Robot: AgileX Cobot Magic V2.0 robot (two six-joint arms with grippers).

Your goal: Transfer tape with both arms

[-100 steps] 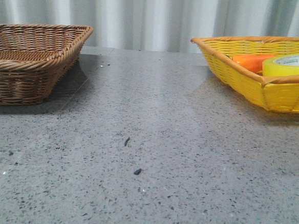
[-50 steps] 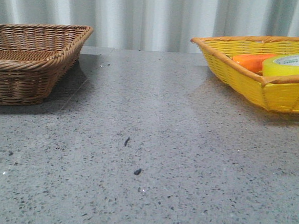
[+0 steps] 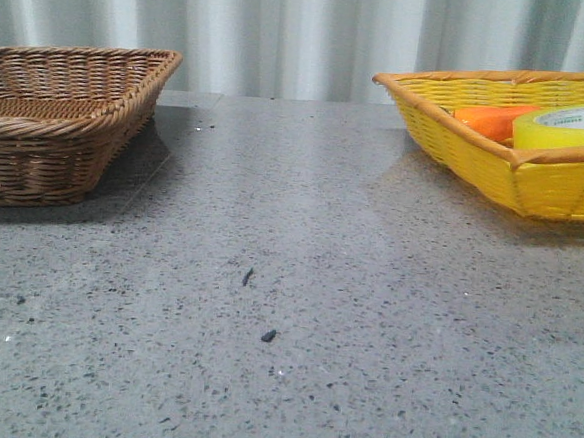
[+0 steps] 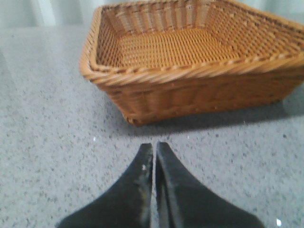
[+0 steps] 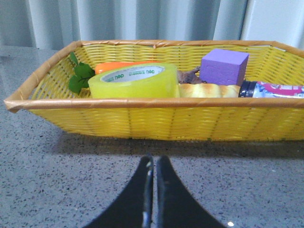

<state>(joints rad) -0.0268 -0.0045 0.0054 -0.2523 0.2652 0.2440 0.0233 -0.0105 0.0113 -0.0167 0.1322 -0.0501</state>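
Observation:
The yellow tape roll (image 3: 569,128) lies flat in the yellow basket (image 3: 477,157) at the right of the table, beside an orange carrot (image 3: 491,121). In the right wrist view the tape (image 5: 135,80) sits in the basket behind its near wall (image 5: 142,121). My right gripper (image 5: 154,159) is shut and empty, low over the table in front of that basket. My left gripper (image 4: 154,146) is shut and empty, in front of the brown wicker basket (image 4: 190,71). Neither arm shows in the front view.
The brown wicker basket (image 3: 63,118) stands at the left of the table and looks empty. The yellow basket also holds a purple block (image 5: 224,65), a carrot with green leaves (image 5: 80,76), a bread-like piece (image 5: 206,90) and a dark tube (image 5: 273,89). Curtains hang behind.

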